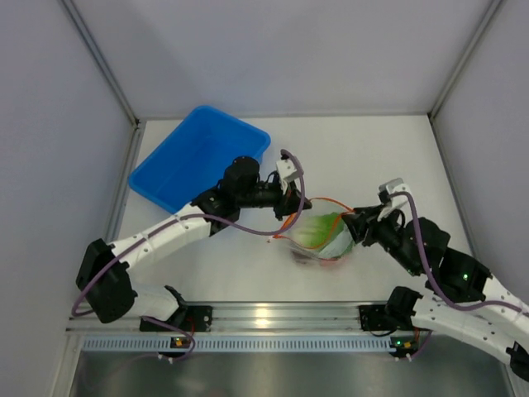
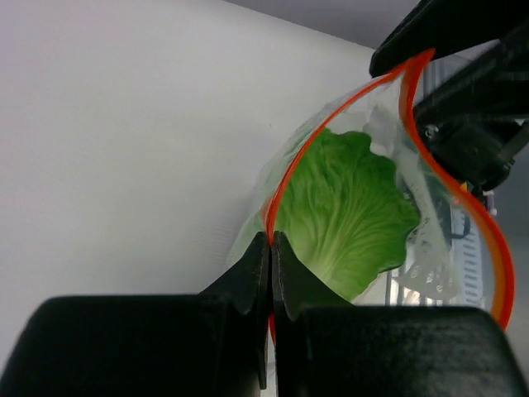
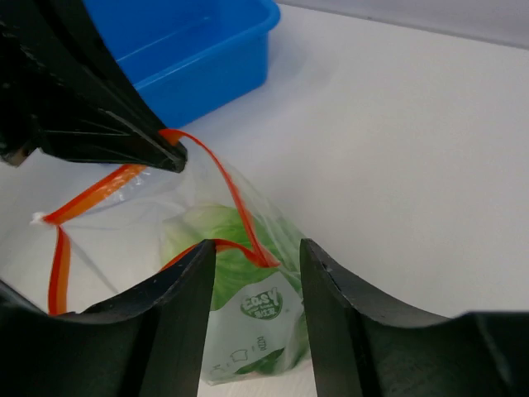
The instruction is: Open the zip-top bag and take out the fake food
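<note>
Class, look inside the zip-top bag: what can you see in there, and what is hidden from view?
A green lettuce head shows inside the zip-top bag. Whatever lies under it is covered by leaf and crinkled plastic.

the left arm (image 1: pixel 165 233) and right arm (image 1: pixel 483 306) have white shells, black joints and a purple cable (image 1: pixel 423 248) each. matte black wedge fingers (image 3: pixel 178 318). a green light (image 1: pixel 464 275) glows on the right arm.

Fake food (image 1: pixel 314 232) sits in the zip-top bag (image 1: pixel 333 246) between left claw (image 2: pixel 271 246) and right claw (image 3: pixel 254 250), bin (image 1: pixel 183 165) behind-left.
</note>
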`<state>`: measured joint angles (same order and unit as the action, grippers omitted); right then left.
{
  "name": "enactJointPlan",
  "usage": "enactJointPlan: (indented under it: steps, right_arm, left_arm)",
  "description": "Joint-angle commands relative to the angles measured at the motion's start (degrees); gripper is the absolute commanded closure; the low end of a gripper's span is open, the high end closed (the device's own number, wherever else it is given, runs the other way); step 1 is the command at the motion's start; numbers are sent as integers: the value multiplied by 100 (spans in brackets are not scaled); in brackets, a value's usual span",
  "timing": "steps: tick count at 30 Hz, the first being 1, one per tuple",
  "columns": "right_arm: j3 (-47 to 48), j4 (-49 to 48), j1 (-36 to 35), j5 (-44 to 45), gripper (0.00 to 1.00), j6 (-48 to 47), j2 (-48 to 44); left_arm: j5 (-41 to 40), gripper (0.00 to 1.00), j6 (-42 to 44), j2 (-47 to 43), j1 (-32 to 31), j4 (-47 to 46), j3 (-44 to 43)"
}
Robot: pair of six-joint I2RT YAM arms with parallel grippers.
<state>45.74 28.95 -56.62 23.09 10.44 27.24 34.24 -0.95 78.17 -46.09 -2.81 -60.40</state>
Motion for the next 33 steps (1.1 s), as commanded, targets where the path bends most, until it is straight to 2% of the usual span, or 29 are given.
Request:
enactJointPlan:
  steps: [1, 7, 12, 18, 21, 22, 24, 26, 28, 29, 31, 33]
  right_arm:
    - [251, -109, -86, 1204, 51, 1160, 395]
    - [253, -91, -86, 1602, 32, 2576, 571]
    - [-380, -652, -86, 1663, 31, 3507, 782]
    - [-1356, -1461, -86, 1795, 34, 4475, 1054]
    - [-1445, -1515, -86, 2006, 36, 4581, 1387]
    - [-1479, -1541, -77, 2085, 40, 4547, 1476]
    - [-1515, -1550, 54, 2085, 43, 4520, 1712]
    - [-1646, -1707, 422, 1814, 44, 4407, 1880]
    - [-1874, -1936, 817, 1051, 49, 4274, 1916]
    - [-1962, -2215, 1280, 561, 55, 4108, 1916]
    - [-2086, -2254, 1835, 302, 60, 3940, 1873]
    - [-2008, -1991, 2058, 336, 63, 3624, 1811]
  left_arm:
    - [-785, 100, -693, 22, -23, -194, -551]
    - [-2059, 100, -1844, 348, -23, -263, -859]
    - [-2746, 100, -2751, 462, -85, -1054, -455]
    - [-4196, 100, -3780, 567, -409, -1486, -130]
    - [-4836, 100, -4088, 533, -646, -1669, -7]
    - [-5013, 100, -4158, 498, -717, -1696, 28]
    - [-5469, 100, -4238, 384, -910, -1845, 151]
    - [-5682, 100, -4308, 261, -1051, -1968, 256]
    - [-5954, 100, -4387, 173, -1104, -2153, 450]
    - [-6164, 100, -4448, 111, -1157, -2197, 511]
    - [-6402, 100, -4554, 23, -1166, -2198, 669]
    - [-6770, 100, -4755, -161, -1183, -2206, 862]
